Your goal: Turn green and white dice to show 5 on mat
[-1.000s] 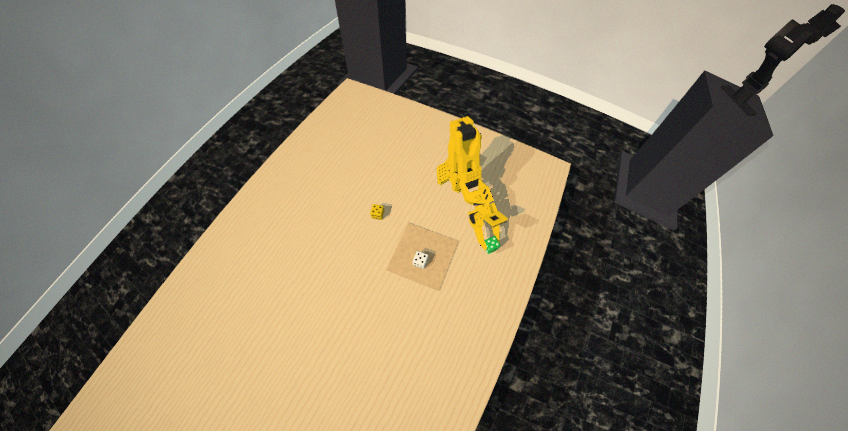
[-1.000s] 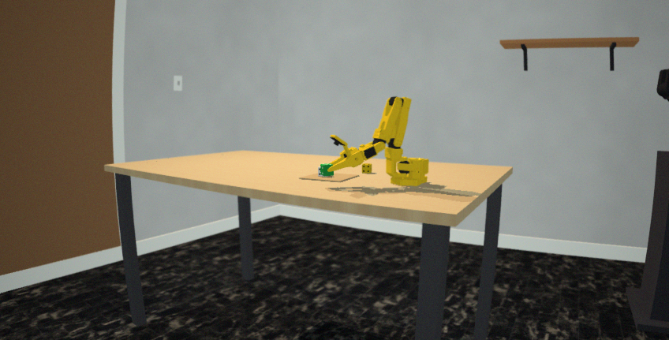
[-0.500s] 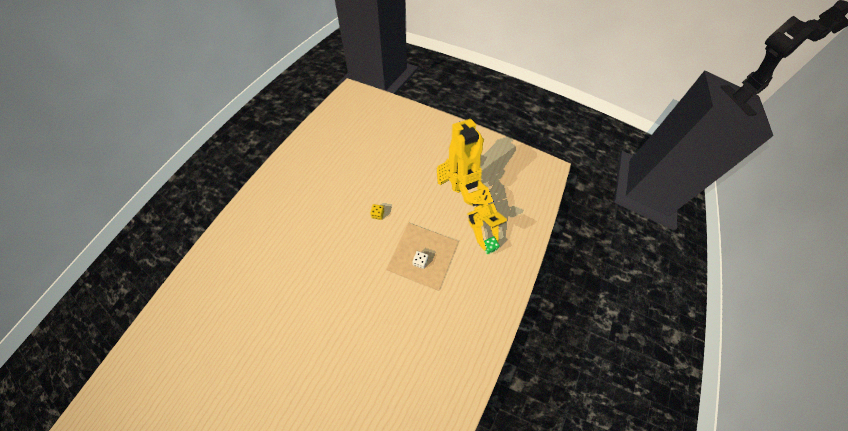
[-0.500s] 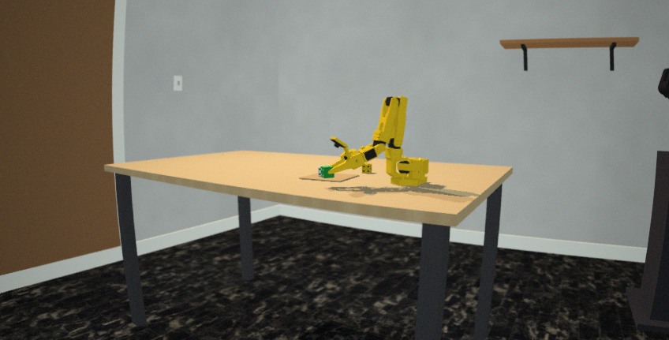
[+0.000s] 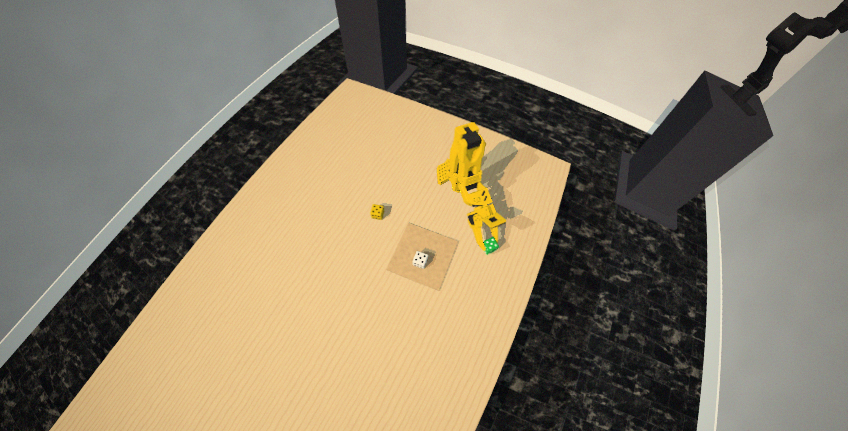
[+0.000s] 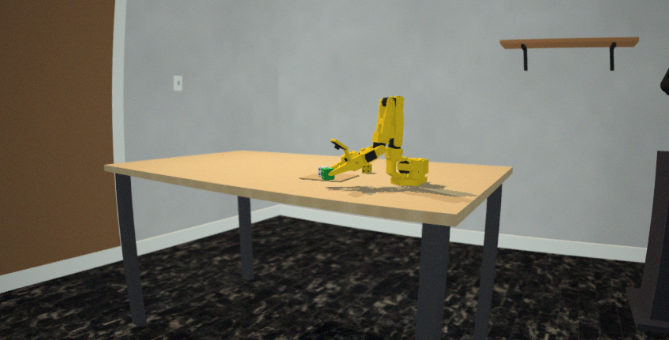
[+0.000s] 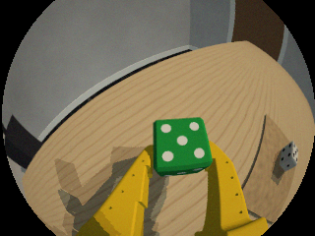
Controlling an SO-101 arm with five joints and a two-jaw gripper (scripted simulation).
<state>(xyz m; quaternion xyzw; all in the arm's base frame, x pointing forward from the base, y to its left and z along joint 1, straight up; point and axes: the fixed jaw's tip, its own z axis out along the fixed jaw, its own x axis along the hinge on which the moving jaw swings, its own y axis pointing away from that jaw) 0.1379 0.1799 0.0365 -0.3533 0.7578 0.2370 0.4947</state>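
Observation:
The green die (image 5: 490,245) (image 6: 327,174) (image 7: 182,141) is between the fingertips of my gripper (image 5: 489,243) (image 6: 330,173) (image 7: 181,153), which is shut on it. It is a little above the table, off the mat's right side in the top view. Its five-pip face faces the wrist camera. The white die (image 5: 420,259) (image 6: 319,170) (image 7: 289,155) stands on the mat (image 5: 440,275) (image 6: 305,177) (image 7: 268,184); its upper face seems to show five pips. In the exterior view the green die partly hides it. The yellow die (image 5: 377,211) (image 6: 366,168) lies off the mat.
The wooden table (image 5: 267,307) (image 6: 188,172) (image 7: 207,93) has its right edge beyond the green die in the top view. The yellow arm's base stands near the table's far end there. Two dark pedestals (image 5: 363,28) (image 5: 684,147) with black arms stand off the table.

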